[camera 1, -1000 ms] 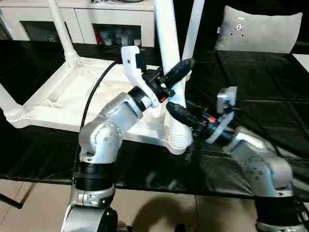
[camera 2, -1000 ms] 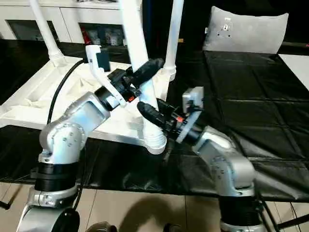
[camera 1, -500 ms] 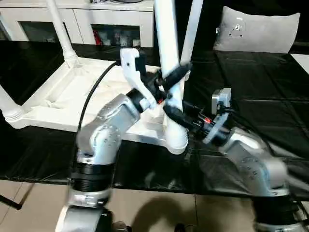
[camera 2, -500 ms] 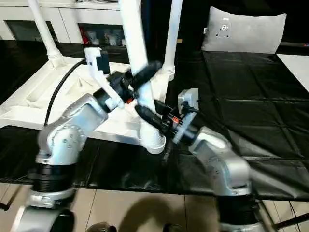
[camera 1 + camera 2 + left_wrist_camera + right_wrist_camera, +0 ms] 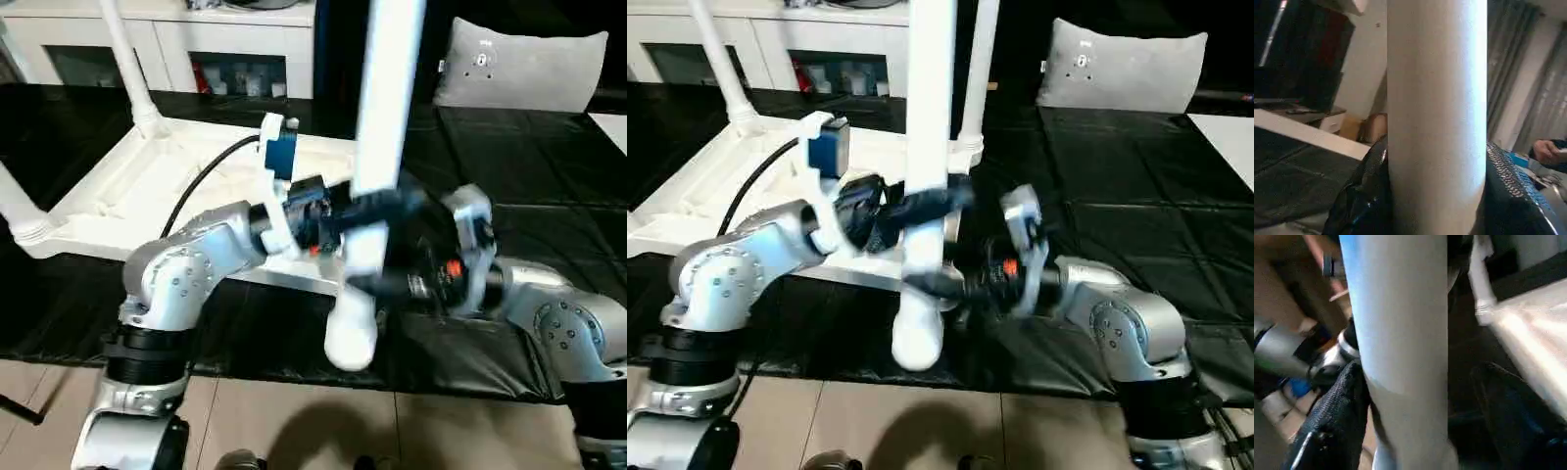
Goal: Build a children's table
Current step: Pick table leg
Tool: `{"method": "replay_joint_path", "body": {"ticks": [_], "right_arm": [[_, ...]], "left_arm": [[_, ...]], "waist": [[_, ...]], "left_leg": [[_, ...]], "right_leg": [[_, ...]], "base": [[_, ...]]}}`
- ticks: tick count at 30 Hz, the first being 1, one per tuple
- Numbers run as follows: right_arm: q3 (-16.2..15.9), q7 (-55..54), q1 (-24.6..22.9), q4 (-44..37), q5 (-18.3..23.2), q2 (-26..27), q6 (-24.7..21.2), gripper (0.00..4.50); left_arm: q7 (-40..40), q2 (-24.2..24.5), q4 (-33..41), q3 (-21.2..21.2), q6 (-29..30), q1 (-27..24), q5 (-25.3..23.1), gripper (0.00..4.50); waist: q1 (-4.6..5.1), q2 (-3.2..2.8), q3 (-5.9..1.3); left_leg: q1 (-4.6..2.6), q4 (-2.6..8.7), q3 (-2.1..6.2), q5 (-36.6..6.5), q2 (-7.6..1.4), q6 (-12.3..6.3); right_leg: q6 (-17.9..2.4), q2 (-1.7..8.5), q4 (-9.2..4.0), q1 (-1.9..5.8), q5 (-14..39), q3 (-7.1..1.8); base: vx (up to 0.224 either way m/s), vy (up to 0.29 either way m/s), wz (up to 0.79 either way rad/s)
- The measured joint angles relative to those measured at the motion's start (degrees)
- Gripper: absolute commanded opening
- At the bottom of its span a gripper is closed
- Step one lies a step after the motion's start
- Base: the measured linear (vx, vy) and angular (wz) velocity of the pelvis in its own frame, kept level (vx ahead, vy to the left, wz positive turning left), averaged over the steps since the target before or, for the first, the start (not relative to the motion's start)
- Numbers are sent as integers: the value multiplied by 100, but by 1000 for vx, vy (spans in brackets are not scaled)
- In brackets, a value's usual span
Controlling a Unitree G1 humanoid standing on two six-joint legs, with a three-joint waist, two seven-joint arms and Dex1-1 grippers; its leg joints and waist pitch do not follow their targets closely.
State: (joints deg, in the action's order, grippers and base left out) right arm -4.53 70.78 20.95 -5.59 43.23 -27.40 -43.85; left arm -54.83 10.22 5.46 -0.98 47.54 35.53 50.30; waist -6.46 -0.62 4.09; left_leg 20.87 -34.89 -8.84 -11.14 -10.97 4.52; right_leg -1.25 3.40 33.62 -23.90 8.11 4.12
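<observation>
White plastic everywhere in the left eye view: the children's table top [image 5: 118, 191] lies upside down on the black-covered work table [image 5: 549, 147], around 9 o'clock from the arms. One leg [image 5: 377, 166] is out of its socket and stands near upright at centre, its thick end hanging near the work table's front edge and its upper end cut off by the frame. The left gripper [image 5: 377, 208] pinches it from 9 o'clock; the right gripper [image 5: 377, 284] reaches in lower down from 3 o'clock, too smeared to judge. Another leg [image 5: 125, 64] stands in the far corner at 11 o'clock.

Right eye view: same setup, a further leg [image 5: 980, 69] in plain view just right of the held one.

Left wrist view: black fingers [image 5: 1359, 200] press both sides of the leg. A person's hand [image 5: 1547, 151] sits at 4 o'clock, blurry.

Right wrist view: fingers [image 5: 1337, 421] spread, with a gap on one side of the leg.
</observation>
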Motion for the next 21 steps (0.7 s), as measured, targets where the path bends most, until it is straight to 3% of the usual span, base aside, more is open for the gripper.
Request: {"method": "replay_joint_path", "body": {"ticks": [11, 21], "right_arm": [[-151, 92, -7, 24, -43, -46, -37, 211], [-94, -22, -47, 34, -80, -11, 102, 196]], "left_arm": [[2, -39, -113, 20, -149, 157, -35, 183], [84, -90, -240, 23, -343, 162, -112, 183]], "waist": [[-1, 8, -6], [-2, 8, -6]], "left_leg": [[2, -17, 0, 7, 0, -3], [8, -15, 1, 6, 0, -3]], "right_leg": [[2, 2, 0, 8, -1, -1], [2, 2, 1, 5, -1, 0]], "base": [[0, 0, 0], [0, 0, 0]]}}
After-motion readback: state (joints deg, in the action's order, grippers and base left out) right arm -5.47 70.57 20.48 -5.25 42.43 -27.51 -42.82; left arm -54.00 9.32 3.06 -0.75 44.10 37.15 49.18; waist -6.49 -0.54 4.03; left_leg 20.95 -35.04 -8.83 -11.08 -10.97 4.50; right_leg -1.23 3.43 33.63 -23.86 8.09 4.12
